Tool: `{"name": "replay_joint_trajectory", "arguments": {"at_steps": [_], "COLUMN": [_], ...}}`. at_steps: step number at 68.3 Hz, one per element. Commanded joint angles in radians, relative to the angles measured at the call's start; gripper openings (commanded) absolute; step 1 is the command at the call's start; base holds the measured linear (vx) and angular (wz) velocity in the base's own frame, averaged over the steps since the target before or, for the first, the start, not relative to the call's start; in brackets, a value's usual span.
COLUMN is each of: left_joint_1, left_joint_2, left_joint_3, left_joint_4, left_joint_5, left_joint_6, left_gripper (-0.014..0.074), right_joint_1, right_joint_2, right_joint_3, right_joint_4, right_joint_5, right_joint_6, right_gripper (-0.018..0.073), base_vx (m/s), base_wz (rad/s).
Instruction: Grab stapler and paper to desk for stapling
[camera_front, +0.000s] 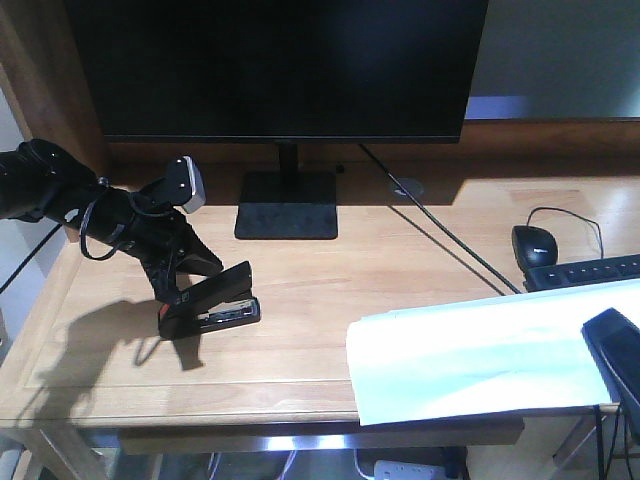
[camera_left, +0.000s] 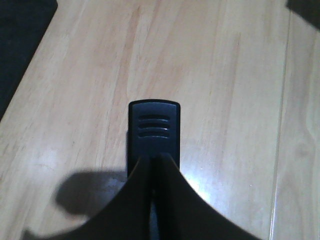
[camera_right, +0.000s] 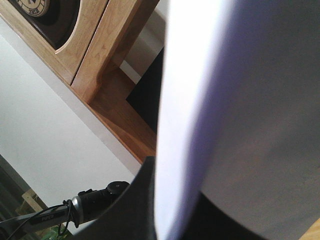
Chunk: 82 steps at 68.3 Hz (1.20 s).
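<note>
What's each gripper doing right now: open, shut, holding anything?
Left gripper: shut on the stapler.
Right gripper: shut on the paper.

The bench (camera_front: 300, 335) is a wide pale-wood top with a shallow raised rim. A black monitor base (camera_front: 287, 205) stands at back centre, with a round grommet (camera_front: 405, 187) near it and a dark cable (camera_front: 445, 237) running diagonally rightward. A mouse (camera_front: 534, 245) and keyboard (camera_front: 585, 271) lie at the right edge. The base of the stapler (camera_front: 210, 303) seems to touch the wood left of centre. The white paper (camera_front: 470, 360) overlaps the front right rim.
</note>
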Motion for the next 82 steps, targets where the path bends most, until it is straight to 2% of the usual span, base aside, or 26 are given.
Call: {"name": "replay_joint_trajectory", "arguments": {"at_steps": [1,11,17,22,30,35,41,55,64,73,82], "left_joint_1": [-0.001,-0.001,-0.001,-0.001,-0.001,-0.001,-0.001,-0.001,-0.001,-0.001,-0.001], "left_joint_2": [-0.054,-0.054,-0.054,-0.054,-0.054,-0.054,-0.054,-0.054,-0.054,-0.054,-0.054], "left_joint_3": [-0.024,-0.024,-0.024,-0.024,-0.024,-0.024,-0.024,-0.024,-0.024,-0.024,-0.024], "left_joint_4": [-0.051,-0.051,-0.051,-0.051,-0.051,-0.051,-0.051,-0.051,-0.051,-0.051,-0.051], "left_joint_5": [0.017,0.017,0.017,0.017,0.017,0.017,0.017,0.019,0.019,0.019,0.019], "left_joint_6": [-0.01,-0.01,-0.01,-0.01,-0.01,-0.01,-0.01,-0.01,-0.01,-0.01,-0.01], "left_gripper": [-0.0007,-0.0007,-0.0007,-0.0007,-0.0007,-0.0007,-0.0007,-0.0007,-0.0007,-0.0007,-0.0007], "right_joint_1": [-0.001,-0.001,-0.001,-0.001,-0.001,-0.001,-0.001,-0.001,-0.001,-0.001,-0.001], "right_joint_2": [0.004,0.004,0.004,0.004,0.004,0.013,0.048,0.225,0.369,0.503,0.614], "right_joint_3": [-0.027,-0.027,-0.027,-0.027,-0.05,-0.095,-0.175,-0.402,-0.542,-0.684,-0.791], "right_joint_4": [0.02,0.026,0.09,0.134,0.101,-0.009,-0.214,-0.652,-0.951,-1.131,-1.216], "right_joint_5": [-0.061,-0.061,-0.06,-0.062,-0.066,-0.062,-0.057,-0.042,-0.089,-0.148,-0.202], "right_joint_6": [-0.01,-0.022,-0.06,-0.04,-0.013,-0.011,0.043,0.289,0.43,0.539,0.562], "right_gripper": [-0.0005,-0.0005,-0.0005,-0.0005,-0.0005,-0.0005,-0.0005,-0.0005,-0.0005,-0.0005,-0.0005], "base_vx": [0.0,0.0,0.0,0.0,0.0,0.0,0.0,0.0,0.0,0.0,0.0], "base_wz": [0.0,0.0,0.0,0.0,0.0,0.0,0.0,0.0,0.0,0.0,0.0]}}
